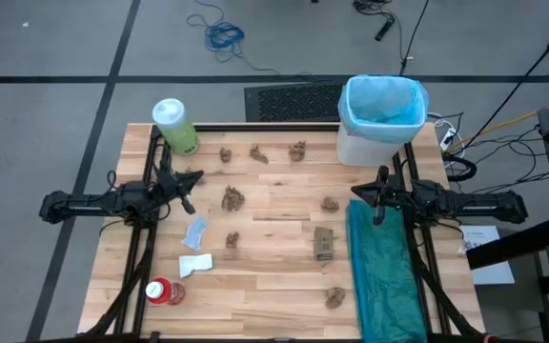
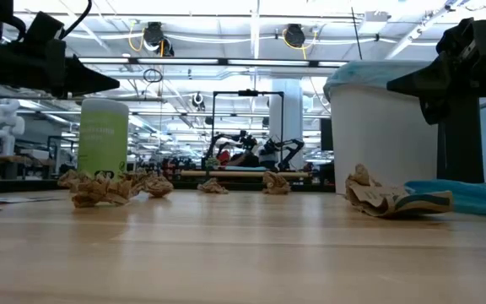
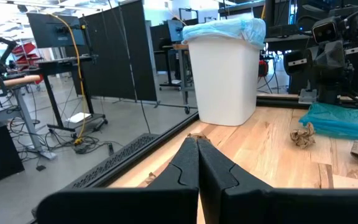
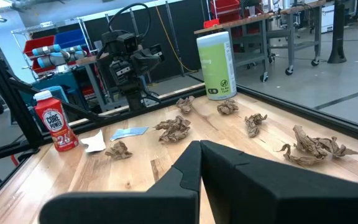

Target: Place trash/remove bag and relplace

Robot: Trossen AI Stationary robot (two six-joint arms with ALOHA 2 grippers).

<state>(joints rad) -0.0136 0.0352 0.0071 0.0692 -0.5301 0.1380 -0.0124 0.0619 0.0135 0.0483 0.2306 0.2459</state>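
Several crumpled brown paper wads (image 1: 233,199) lie scattered on the wooden table, with a flat cardboard piece (image 1: 324,244), a white scrap (image 1: 195,265), a pale-blue scrap (image 1: 195,232) and a red white-capped container (image 1: 163,292) standing at the near left. The light-blue bag (image 1: 382,103) lines the white wastebasket (image 1: 362,150) at the far right, its rim folded over the basket's edge (image 3: 225,28). My left gripper (image 1: 194,181) hovers shut and level above the table's left side. Above the right side, my right gripper (image 1: 358,191) does the same; the two point at each other.
A large green bottle (image 1: 174,126) stands at the far left corner. A darker teal plastic bag (image 1: 384,276) lies flat along the table's right side, under the right arm. Black frame rails run along both table sides. The table's middle holds small wads and the flat cardboard piece.
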